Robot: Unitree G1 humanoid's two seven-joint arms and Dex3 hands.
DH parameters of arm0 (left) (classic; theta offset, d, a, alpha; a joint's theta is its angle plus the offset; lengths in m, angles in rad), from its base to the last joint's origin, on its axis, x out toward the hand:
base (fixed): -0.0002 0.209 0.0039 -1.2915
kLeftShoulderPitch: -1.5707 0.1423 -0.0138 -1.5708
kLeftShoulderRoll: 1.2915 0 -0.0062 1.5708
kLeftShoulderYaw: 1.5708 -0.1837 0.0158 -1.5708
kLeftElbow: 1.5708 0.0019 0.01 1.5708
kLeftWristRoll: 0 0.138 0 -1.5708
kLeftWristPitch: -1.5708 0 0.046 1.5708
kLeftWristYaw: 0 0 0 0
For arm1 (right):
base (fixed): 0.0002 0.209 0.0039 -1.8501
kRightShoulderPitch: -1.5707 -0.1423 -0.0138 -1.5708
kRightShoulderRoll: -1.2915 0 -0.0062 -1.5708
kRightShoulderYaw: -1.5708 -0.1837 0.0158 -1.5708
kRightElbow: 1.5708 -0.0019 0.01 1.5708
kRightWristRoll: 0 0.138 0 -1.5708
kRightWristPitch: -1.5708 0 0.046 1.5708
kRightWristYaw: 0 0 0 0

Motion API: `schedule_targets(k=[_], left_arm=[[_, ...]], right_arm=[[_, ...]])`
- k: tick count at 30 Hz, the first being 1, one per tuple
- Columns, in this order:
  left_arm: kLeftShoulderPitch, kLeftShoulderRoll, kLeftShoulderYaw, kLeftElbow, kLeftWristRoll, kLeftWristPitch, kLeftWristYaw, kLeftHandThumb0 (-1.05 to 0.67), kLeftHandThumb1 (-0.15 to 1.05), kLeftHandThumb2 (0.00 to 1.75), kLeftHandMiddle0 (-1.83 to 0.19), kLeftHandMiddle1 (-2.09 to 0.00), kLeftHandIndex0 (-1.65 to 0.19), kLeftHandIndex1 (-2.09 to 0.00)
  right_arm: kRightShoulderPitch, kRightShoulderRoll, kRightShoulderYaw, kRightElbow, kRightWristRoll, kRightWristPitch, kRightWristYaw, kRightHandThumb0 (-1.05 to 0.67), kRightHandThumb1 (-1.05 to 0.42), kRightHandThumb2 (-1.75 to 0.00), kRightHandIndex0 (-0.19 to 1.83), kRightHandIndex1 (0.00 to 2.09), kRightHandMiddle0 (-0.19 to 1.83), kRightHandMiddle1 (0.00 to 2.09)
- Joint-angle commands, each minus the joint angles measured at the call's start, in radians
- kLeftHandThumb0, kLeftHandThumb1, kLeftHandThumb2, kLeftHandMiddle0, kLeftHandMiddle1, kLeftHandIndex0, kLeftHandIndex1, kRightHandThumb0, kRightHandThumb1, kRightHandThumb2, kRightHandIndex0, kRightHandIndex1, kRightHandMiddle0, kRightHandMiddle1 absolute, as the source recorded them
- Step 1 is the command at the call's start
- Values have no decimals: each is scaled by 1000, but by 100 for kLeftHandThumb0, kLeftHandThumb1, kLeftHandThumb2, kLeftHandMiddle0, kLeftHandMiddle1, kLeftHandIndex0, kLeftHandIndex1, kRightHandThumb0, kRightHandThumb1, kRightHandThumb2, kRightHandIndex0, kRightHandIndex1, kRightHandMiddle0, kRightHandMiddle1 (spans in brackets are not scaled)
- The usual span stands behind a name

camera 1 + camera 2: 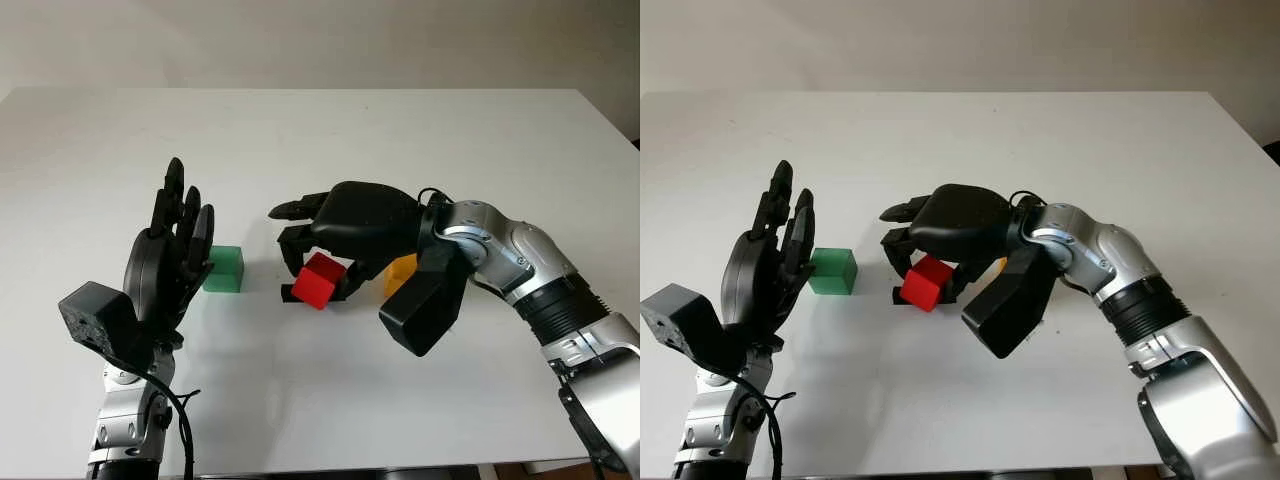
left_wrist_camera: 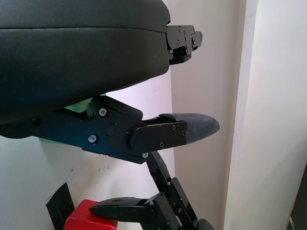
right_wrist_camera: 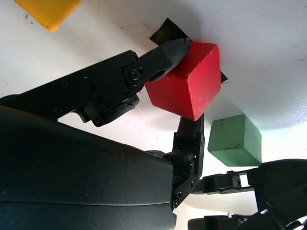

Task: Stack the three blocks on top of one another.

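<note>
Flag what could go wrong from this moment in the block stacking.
1. The right hand pinches the red block tilted, by its corners; it could twist or slip out.
2. The yellow block sits close under that arm's wrist and could get nudged.
3. The open left hand stands upright right beside the green block, crowding any placement there.

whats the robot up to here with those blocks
The right hand is shut on the red block, holding it tilted near the middle of the white table. The green block sits alone on the table just beside it, next to the open left hand, which is raised upright and holds nothing. The yellow block lies partly hidden behind the right hand. No block is stacked on another yet.
</note>
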Motion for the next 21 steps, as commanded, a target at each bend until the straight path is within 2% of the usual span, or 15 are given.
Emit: schedule_targets(k=[1, 11, 17, 18, 19, 21], left_arm=[[-3, -3, -1, -4, 2, -13, -2, -60, 105, 50, 6, -5, 9, -5], [-3, -7, -1, -5, 1, -16, 1, -60, 105, 49, 6, -5, 8, -6], [-3, -9, -1, -3, 7, -15, 5, -60, 105, 50, 6, -5, 8, -6], [-3, -10, -1, -4, 5, -13, 5, -60, 105, 50, 6, -5, 8, -5], [-3, -11, -1, -4, 3, -11, 6, -60, 105, 49, 6, -5, 8, -6], [-4, -13, 1, -3, 0, -9, 6, -60, 105, 49, 6, -5, 8, -6]], right_arm=[[-10, 7, 11, 15, -14, -9, -25, -37, -95, -5, 26, 6, 48, 134], [-29, 18, 34, 66, -46, -13, -77, -42, -96, -6, 24, 5, 38, 138], [-35, 10, 35, 77, -42, -12, -65, -39, -100, -6, 15, 2, 20, 131], [-42, 3, 36, 71, -44, -12, -51, -43, -97, -5, 13, 2, 14, 120], [-47, -1, 37, 67, -44, -10, -39, -53, -93, -5, 7, 2, 8, 94], [-51, -8, 29, 51, -25, -1, 1, -59, -90, -5, 2, 4, 11, 64]])
